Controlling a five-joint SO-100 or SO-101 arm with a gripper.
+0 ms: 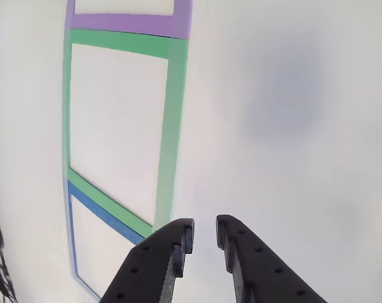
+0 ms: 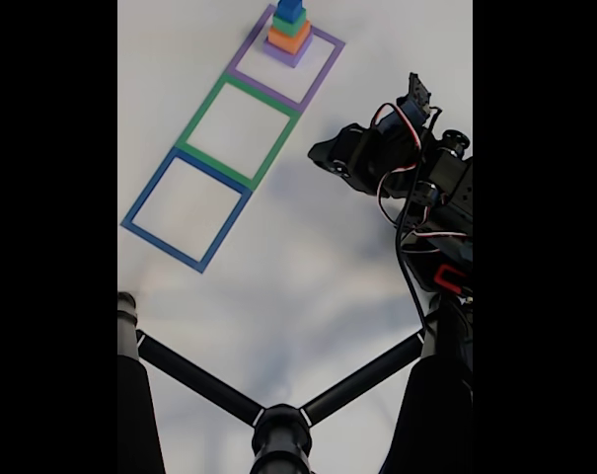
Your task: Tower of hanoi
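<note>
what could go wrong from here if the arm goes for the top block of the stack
1. The blue cube tops a tall, narrow stack in the purple frame; an off-centre approach could topple it.
2. The gripper shows only a narrow gap between its fingers and may need to widen first.
3. The stack sits at the fixed view's top edge, so a slip might be hard to see.

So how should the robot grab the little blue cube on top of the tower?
Pinch the blue cube by two opposite flat sides, with the gripper coming down from above. It sits topmost on the stack, so its sides look free, while the green block lies directly beneath.
</note>
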